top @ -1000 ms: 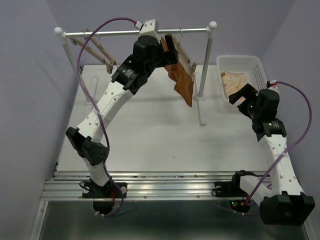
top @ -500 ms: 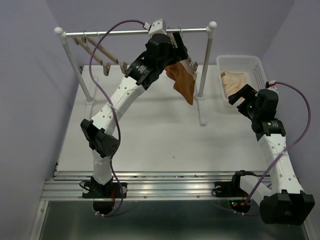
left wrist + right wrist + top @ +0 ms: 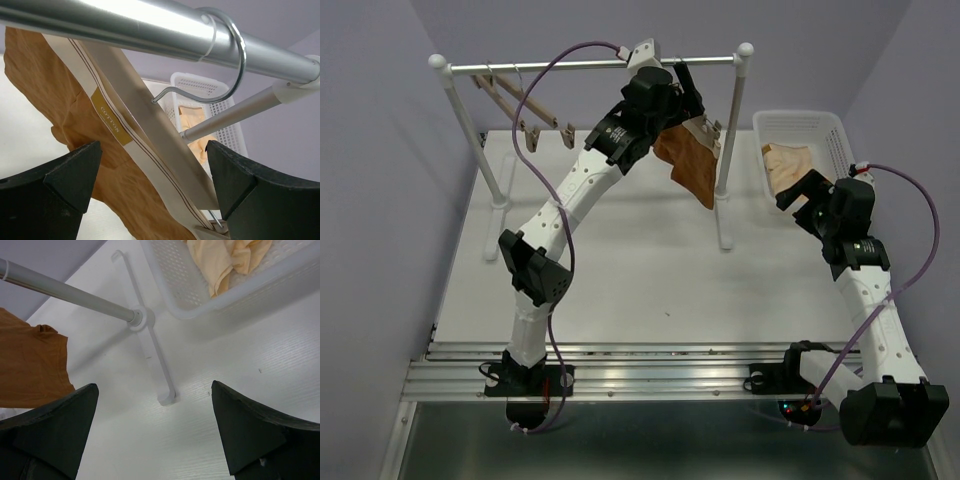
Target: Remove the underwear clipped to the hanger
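Left wrist: my left tool [image 3: 153, 155] wide, hanger [image 3: 131, 90] between jaws; I should pinch clip [image 3: 212, 231] squarely, sparing underwear [image 3: 55, 100].

A silver rail [image 3: 150, 25] runs across the top, and the hanger's wire hook [image 3: 236, 55] loops over it. The hanger's light-wood bar [image 3: 150, 130] slants from upper left down to lower right, ending by a metal clip [image 3: 216, 227] at the bottom edge. The rust-orange underwear [image 3: 40, 85] hangs along the bar, and its pale striped waistband [image 3: 75, 65] carries a mustard label [image 3: 111, 117] reading COTTON. The left gripper [image 3: 152, 150] has its dark fingers [image 3: 70, 175] spread wide, with bar and cloth between them. Behind, a white basket [image 3: 222, 87] holds peach cloth [image 3: 192, 117], just beyond a slanting post [image 3: 235, 115]. The white desk [image 3: 20, 145] shows at the left.
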Robot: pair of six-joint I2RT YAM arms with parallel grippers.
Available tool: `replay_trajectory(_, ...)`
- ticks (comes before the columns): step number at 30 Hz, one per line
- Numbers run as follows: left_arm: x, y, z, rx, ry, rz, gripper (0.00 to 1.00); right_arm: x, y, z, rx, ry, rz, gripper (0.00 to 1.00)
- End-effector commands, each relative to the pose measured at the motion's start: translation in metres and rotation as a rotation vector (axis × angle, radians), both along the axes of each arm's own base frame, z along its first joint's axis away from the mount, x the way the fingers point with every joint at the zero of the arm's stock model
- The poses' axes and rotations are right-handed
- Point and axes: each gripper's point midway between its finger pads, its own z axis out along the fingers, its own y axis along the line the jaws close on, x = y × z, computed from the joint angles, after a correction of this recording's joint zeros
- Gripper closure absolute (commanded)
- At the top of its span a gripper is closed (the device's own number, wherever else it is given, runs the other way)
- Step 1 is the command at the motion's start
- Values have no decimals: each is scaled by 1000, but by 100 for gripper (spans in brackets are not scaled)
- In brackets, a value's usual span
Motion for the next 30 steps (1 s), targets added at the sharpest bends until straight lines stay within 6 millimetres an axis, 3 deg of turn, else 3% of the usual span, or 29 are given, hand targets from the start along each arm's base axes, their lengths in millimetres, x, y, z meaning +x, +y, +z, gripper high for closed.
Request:
replay_trajectory(1, -1, -2, 44, -88, -97, 2, 4, 6, -2, 7, -18, -47, 3, 0)
replay_trajectory(7, 4, -4, 38, -78, -92, 16, 13, 7, -2, 5, -17, -42, 5, 0)
replay_trajectory(14, 5, 1, 37, -50, -102, 32, 32, 9, -2, 2, -15, -41, 6, 0)
replay_trajectory(21, 7, 8, 31, 7, -101, 54, 35, 11, -2, 2, -15, -39, 6, 0)
replay_trajectory(30, 7, 22, 8, 188, -79, 57, 37, 11, 3, 4, -2, -51, 32, 0)
